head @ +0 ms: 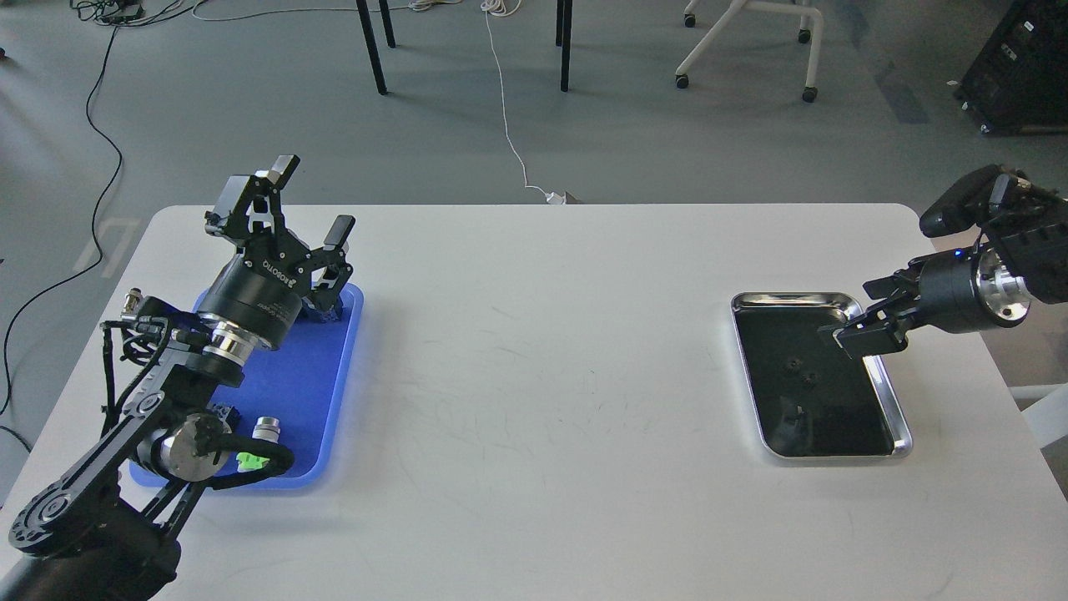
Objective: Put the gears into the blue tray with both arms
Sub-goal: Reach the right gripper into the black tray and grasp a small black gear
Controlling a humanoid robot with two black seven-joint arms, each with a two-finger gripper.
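A white table [534, 401] with rounded corners carries two trays, set well apart. The blue tray [321, 392] lies near its left edge, partly hidden by an arm. A metal tray [901, 434] with a silver rim and black bottom lies near the right edge. Between them the tabletop shows faint scuffs.

mid-table [534, 376]: bare, wide lane between trays | blue tray [329, 392]: left arm [209, 351] overhangs most of it, green push-button [250, 459] at near edge | metal tray [822, 384]: right gripper [851, 330] over far-right corner, gears [799, 370] (two, maybe) mid-floor, near half unobstructed
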